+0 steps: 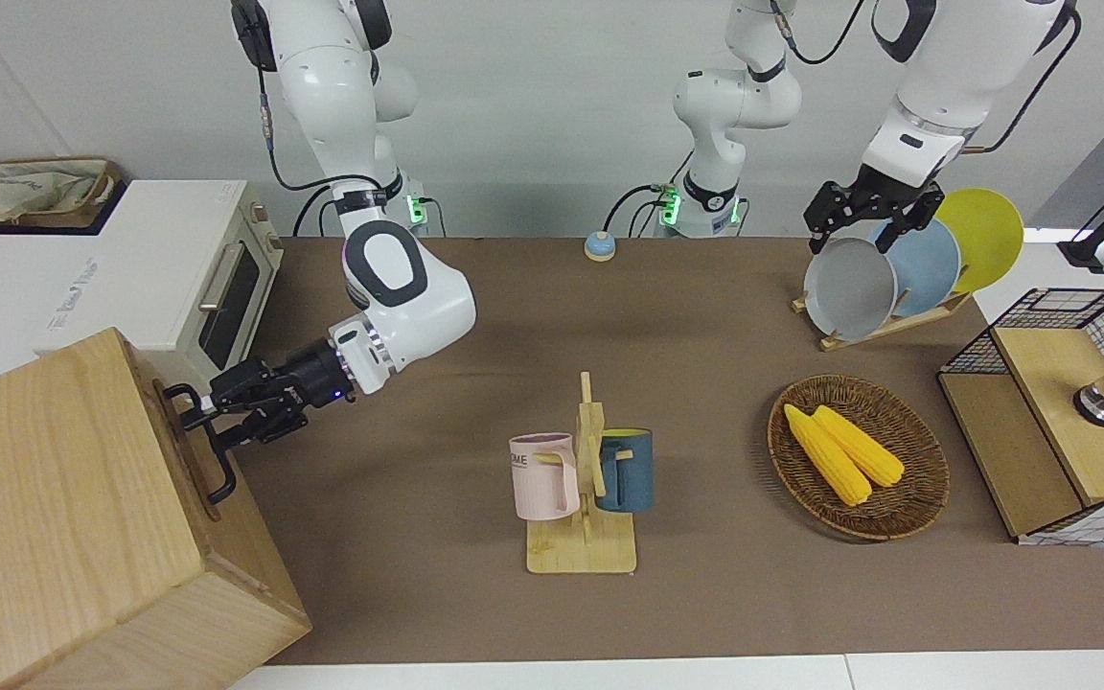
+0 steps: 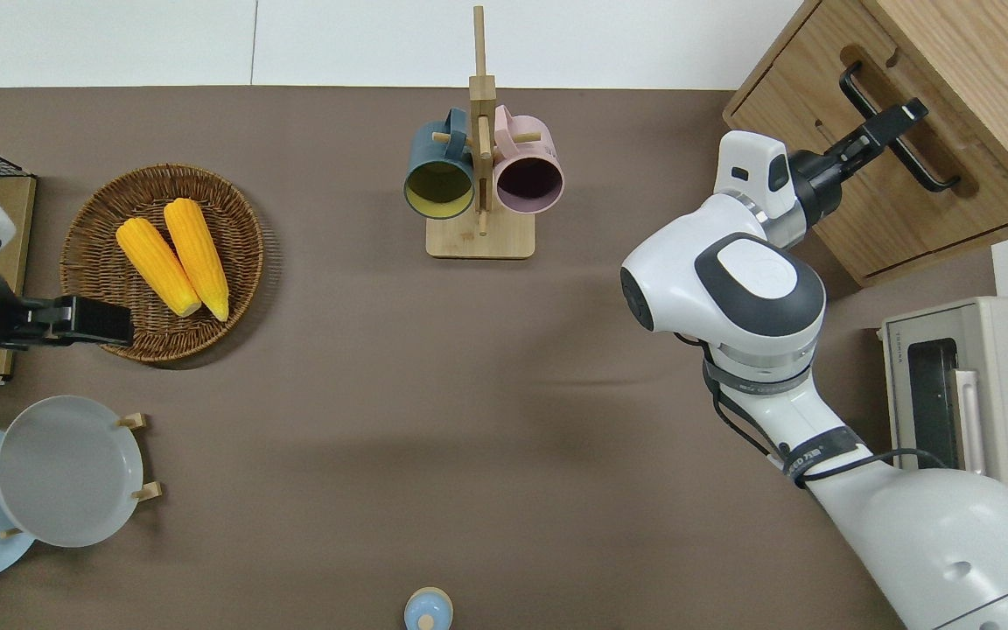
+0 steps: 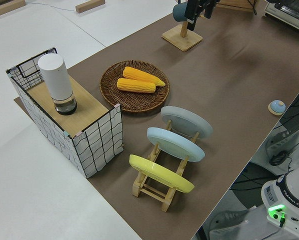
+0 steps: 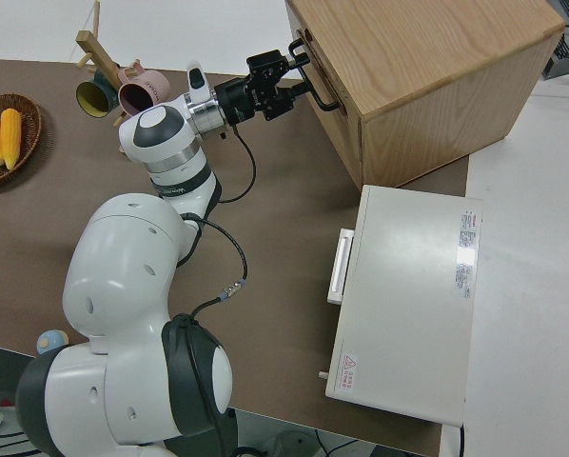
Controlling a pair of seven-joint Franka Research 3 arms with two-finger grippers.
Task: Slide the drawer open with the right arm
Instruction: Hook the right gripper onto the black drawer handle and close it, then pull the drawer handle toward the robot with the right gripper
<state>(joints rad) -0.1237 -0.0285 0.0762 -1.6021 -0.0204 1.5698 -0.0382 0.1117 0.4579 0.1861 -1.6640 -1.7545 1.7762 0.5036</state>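
Note:
The pale wooden cabinet (image 1: 63,498) stands at the right arm's end of the table. Its drawer (image 2: 906,210) looks closed, and a black bar handle (image 1: 218,465) runs across the drawer's front. My right gripper (image 1: 217,424), with a blue light at its wrist, is at the handle. It is open, with one finger on each side of the bar. It also shows in the overhead view (image 2: 902,118) and in the right side view (image 4: 289,74). The left arm is parked with its gripper (image 1: 859,225) open.
A white toaster oven (image 1: 178,278) stands beside the cabinet, nearer to the robots. A wooden mug rack (image 1: 581,479) with two mugs is mid-table. A wicker basket (image 1: 916,508) of corn, a plate rack (image 1: 897,278) and a wire-mesh box (image 1: 1060,412) are toward the left arm's end.

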